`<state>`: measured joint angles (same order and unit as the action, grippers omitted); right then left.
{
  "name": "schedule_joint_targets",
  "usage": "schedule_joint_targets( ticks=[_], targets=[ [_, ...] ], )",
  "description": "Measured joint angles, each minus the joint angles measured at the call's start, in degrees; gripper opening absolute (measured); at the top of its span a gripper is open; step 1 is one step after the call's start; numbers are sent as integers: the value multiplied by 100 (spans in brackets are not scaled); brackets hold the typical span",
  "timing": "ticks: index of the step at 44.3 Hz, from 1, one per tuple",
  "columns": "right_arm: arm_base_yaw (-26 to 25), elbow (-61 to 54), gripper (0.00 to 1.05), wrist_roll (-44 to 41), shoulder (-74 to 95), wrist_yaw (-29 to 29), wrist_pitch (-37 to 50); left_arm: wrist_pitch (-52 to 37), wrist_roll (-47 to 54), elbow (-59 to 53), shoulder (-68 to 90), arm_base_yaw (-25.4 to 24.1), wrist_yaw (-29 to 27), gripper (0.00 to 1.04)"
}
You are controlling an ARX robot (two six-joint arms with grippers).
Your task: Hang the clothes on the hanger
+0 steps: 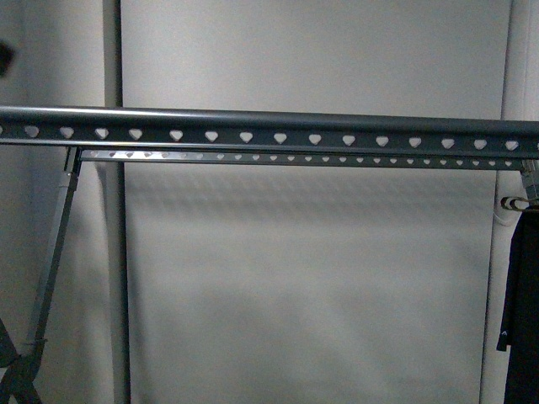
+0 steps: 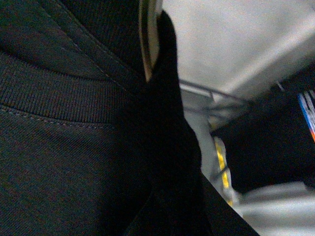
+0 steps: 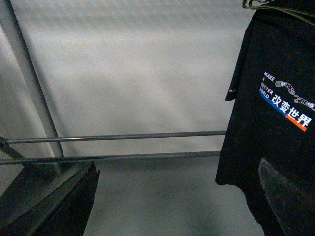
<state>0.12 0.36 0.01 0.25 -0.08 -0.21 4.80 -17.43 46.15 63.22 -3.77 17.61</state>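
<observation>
The grey rack's rail [image 1: 278, 130], punched with heart-shaped holes, runs across the front view. The printed black T-shirt [image 3: 275, 123] hangs from a clothes hanger [image 3: 258, 4] in the right wrist view, close to one finger [image 3: 290, 196]. My right gripper [image 3: 172, 196] is open and empty. Its other finger [image 3: 49, 201] is apart from the shirt. My left gripper [image 2: 182, 196] is shut on a black garment [image 2: 64, 147] with a ribbed collar; the cloth hides the jaws, and no print shows on it. A bit of blue-and-white print [image 2: 307, 110] shows on dark cloth further off.
A second holed rail [image 1: 295, 157] lies behind the first, with a slanted leg [image 1: 55, 252] at the left. A black garment [image 1: 522, 295] with a tiny white mark hangs at the right edge. Two thin bars [image 3: 123, 136] cross the right wrist view. A pale curved hanger piece [image 2: 150, 39] sits inside the collar.
</observation>
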Motion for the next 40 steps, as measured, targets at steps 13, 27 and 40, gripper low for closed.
schedule_joint_targets(
  ticks=[13, 27, 40],
  targets=[
    [0, 0, 97, 0, 0, 2, 0, 896, 3088, 299, 111, 605, 1961, 4],
    [0, 0, 97, 0, 0, 2, 0, 861, 6610, 905, 848, 479, 2817, 4],
    [0, 0, 97, 0, 0, 2, 0, 446, 9495, 1512, 1672, 960, 2546, 4]
  ],
)
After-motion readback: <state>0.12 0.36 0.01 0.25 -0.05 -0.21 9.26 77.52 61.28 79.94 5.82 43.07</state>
